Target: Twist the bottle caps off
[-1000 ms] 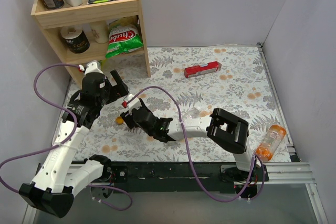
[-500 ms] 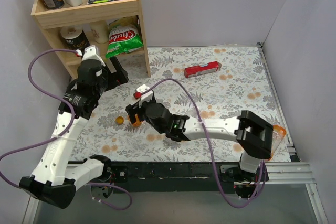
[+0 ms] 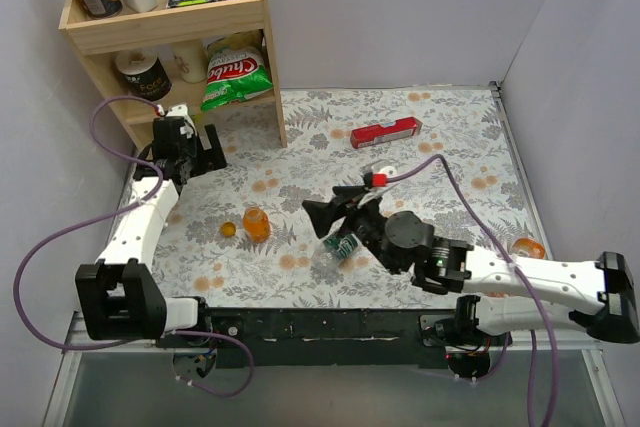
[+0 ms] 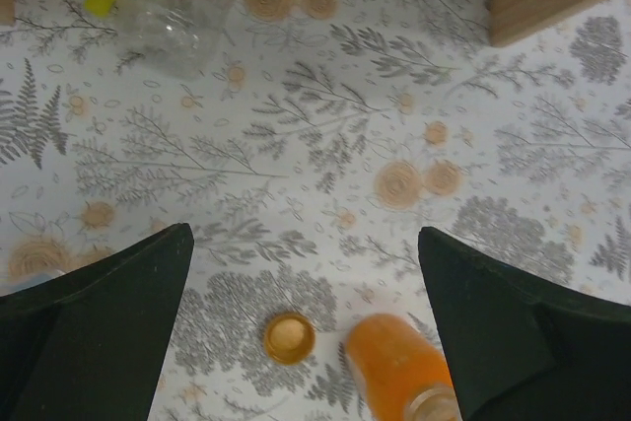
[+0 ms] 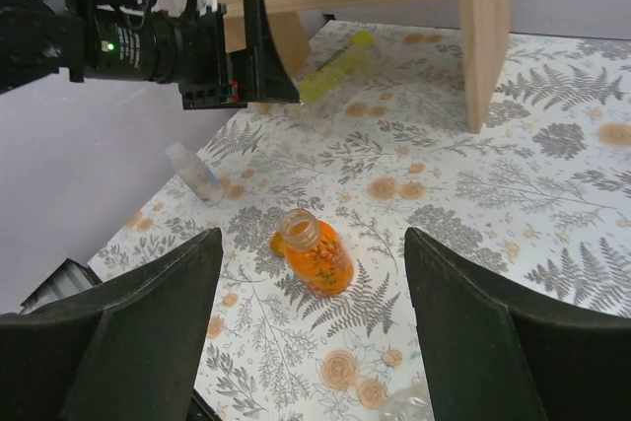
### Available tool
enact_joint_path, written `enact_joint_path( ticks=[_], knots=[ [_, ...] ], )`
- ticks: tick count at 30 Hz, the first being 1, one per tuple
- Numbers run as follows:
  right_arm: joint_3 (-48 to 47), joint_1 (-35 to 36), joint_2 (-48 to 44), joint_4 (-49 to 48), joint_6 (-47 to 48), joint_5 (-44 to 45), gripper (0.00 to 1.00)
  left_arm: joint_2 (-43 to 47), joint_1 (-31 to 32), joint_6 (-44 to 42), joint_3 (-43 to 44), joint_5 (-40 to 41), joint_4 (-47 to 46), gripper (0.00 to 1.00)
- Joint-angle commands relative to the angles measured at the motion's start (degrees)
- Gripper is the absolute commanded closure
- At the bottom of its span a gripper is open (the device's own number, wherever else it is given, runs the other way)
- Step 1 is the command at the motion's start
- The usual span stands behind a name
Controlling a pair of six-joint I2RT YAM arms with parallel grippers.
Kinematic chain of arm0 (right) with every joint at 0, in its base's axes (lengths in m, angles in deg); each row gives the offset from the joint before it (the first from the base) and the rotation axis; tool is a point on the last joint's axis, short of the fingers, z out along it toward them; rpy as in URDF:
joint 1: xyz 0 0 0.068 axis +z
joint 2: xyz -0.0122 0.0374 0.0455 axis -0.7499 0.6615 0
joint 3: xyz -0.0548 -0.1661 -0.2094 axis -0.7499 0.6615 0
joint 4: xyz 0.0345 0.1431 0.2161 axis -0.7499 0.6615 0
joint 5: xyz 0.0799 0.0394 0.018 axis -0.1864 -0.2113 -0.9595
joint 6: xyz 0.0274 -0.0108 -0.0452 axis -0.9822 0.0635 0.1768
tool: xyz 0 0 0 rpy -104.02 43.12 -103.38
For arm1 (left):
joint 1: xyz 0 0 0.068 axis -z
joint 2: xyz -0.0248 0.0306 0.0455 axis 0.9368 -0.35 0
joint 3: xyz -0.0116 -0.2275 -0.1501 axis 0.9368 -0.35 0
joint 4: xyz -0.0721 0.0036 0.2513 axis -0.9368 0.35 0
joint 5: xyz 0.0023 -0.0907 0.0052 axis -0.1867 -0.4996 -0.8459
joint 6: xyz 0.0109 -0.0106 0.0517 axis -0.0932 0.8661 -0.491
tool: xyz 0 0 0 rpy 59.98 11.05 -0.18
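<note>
**Bottle-uncapping lot: places given from the short orange bottle (image 3: 257, 224)**

1. Tabletop (image 3: 450, 177), floral cover. Carries all the items below.
2. Wooden shelf (image 3: 268, 57). Well behind the short orange bottle.
3. Left fingers (image 4: 99, 313). Spread wide with nothing between them, hanging behind the bottle on the shelf side.
4. Right fingers (image 5: 128, 332). Spread wide and empty, to the bottle's right and aimed toward it.
5. Slim orange bottle (image 3: 525, 246). Far right of the bottle at the tabletop's edge, partly hidden by the right arm. Cap state cannot be told.
6. Green-labelled bottle (image 3: 343, 245). Lying on its side, near right of the bottle, just below the right fingers.
7. Clear bottle (image 4: 182, 7). Lying on its side behind the bottle toward the shelf, with a yellow-green end.
8. Short orange bottle. Upright, mouth open, apparently full.
9. Orange cap (image 3: 228, 230). Loose on the cover, just left of the bottle.

Hazards, as judged:
- Either arm passing low could tip the open bottle and spill it.
- The lying bottles are round and may roll or spin under a one-sided pinch.
- A nudge could send the edge bottle off the tabletop.
- A sweeping cable or finger could flick the loose cap away.
</note>
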Motion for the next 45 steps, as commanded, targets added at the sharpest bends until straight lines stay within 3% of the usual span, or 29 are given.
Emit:
enact_joint_path(
  ticks=[1, 5, 13, 23, 36, 45],
  knots=[
    [3.6, 0.3, -9.2, 7.0, -4.2, 6.8, 0.19, -2.8, -4.2, -7.9, -0.7, -4.8, -11.5, 0.02],
    [4.6, 0.4, -13.7, 11.1, -4.1, 8.7, 0.20, -8.7, -4.3, -11.1, -1.1, -1.7, -19.6, 0.03],
    [2.2, 0.4, -16.7, 14.6, -2.7, 9.2, 0.20, -21.3, -5.1, -14.2, 0.7, 1.5, -26.7, 0.05],
    [2.2, 0.4, -15.8, 16.1, -3.0, 8.5, 0.20, -26.1, -5.4, -16.9, 0.7, 2.7, -33.9, 0.07],
    [1.4, 0.4, -15.2, 16.5, -3.0, 7.8, 0.20, -33.2, -6.4, -20.5, 4.3, 5.7, -34.6, 0.08],
    [1.2, 0.4, -16.4, 17.4, -3.0, 8.7, 0.20, -36.2, -7.1, -20.3, 3.3, 4.4, -35.2, 0.20]
  ],
)
